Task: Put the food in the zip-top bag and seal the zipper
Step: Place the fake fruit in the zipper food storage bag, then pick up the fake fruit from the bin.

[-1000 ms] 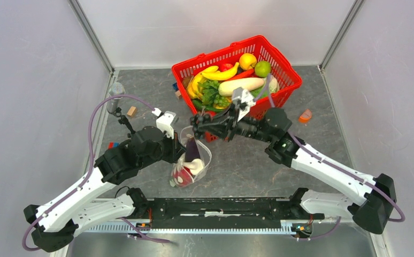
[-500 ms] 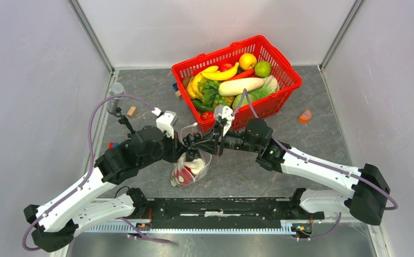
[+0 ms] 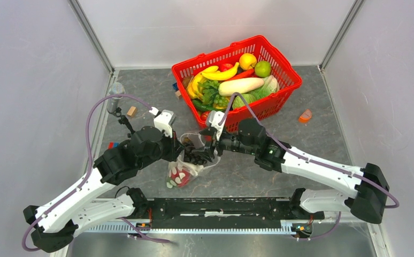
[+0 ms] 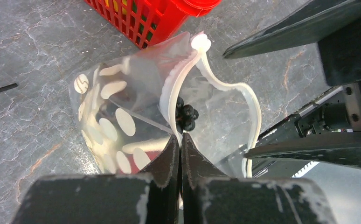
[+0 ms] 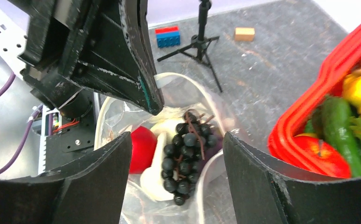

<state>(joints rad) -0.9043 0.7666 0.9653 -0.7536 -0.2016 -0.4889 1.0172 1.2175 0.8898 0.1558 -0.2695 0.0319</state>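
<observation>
My left gripper [image 4: 180, 140] was pinched shut on the zipper [image 4: 206, 77] at lower centre of its wrist view, holding the zip-top bag [image 4: 108, 116] open. My right gripper [image 5: 176, 140] hung over the mouth, fingers spread, gripping nothing. Grapes [image 5: 185, 154], a red fruit [image 5: 141, 147] and a white radish [image 5: 157, 179] lay inside. More food [image 3: 242, 85] sat in the red basket [image 3: 258, 107] at upper centre of the top view. I judged loading partly done and sealing not yet begun.

grapes [image 5: 186, 154] in zip-top bag [image 4: 99, 126] | basket [image 3: 271, 104] behind bag | wedge [image 3: 305, 115] right of basket | tripod [image 3: 121, 116] left of bag

clear glossy plastic bag [image 4: 108, 112], red plastic basket [image 3: 282, 96]
</observation>
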